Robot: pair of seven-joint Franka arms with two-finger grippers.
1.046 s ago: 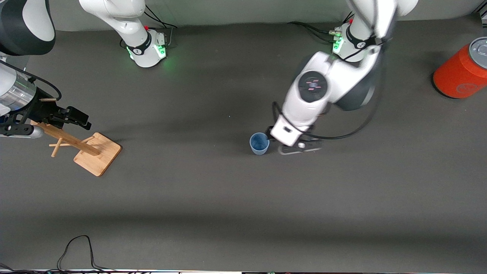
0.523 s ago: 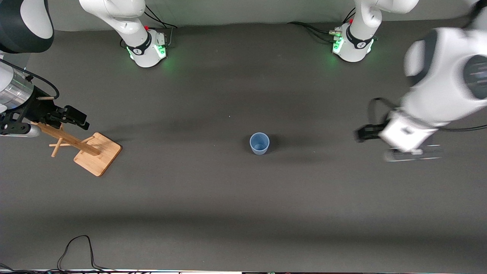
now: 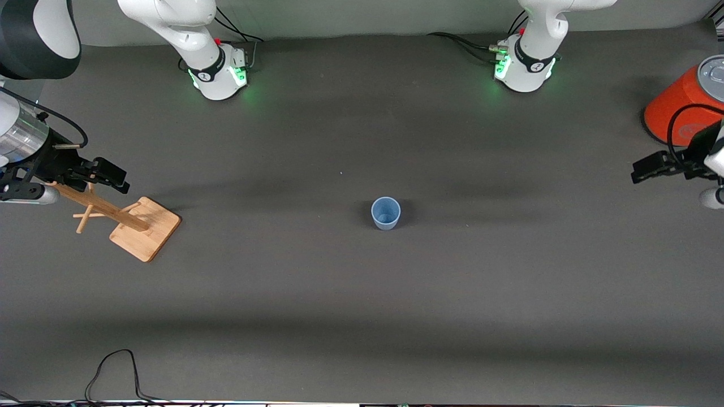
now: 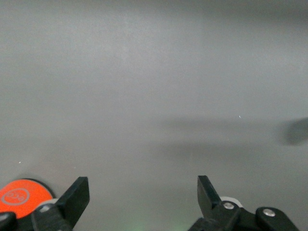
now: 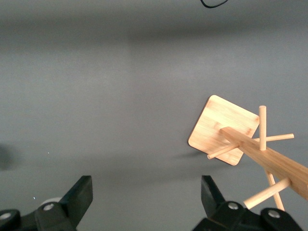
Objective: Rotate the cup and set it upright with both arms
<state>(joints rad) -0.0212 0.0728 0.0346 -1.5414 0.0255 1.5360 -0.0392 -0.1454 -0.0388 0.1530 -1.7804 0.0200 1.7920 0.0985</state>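
Note:
The small pale blue cup (image 3: pixel 386 213) stands upright, mouth up, alone in the middle of the dark table. My left gripper (image 3: pixel 650 167) is open and empty, up in the air at the left arm's end of the table, beside the orange can; its fingers (image 4: pixel 77 195) show spread wide in the left wrist view. My right gripper (image 3: pixel 110 174) is open and empty over the wooden stand at the right arm's end; the right wrist view shows its spread fingers (image 5: pixel 82 195). The cup is not in either wrist view.
A large orange can (image 3: pixel 681 107) with a grey lid stands at the left arm's end; its side shows in the left wrist view (image 4: pixel 21 196). A wooden peg stand (image 3: pixel 127 220) stands at the right arm's end, also in the right wrist view (image 5: pixel 240 139). A black cable (image 3: pixel 113 367) lies at the near edge.
My left gripper was at the cup a second ago, let it go and swung away to the left arm's end of the table. The cup stays upright in place. The right arm barely moved.

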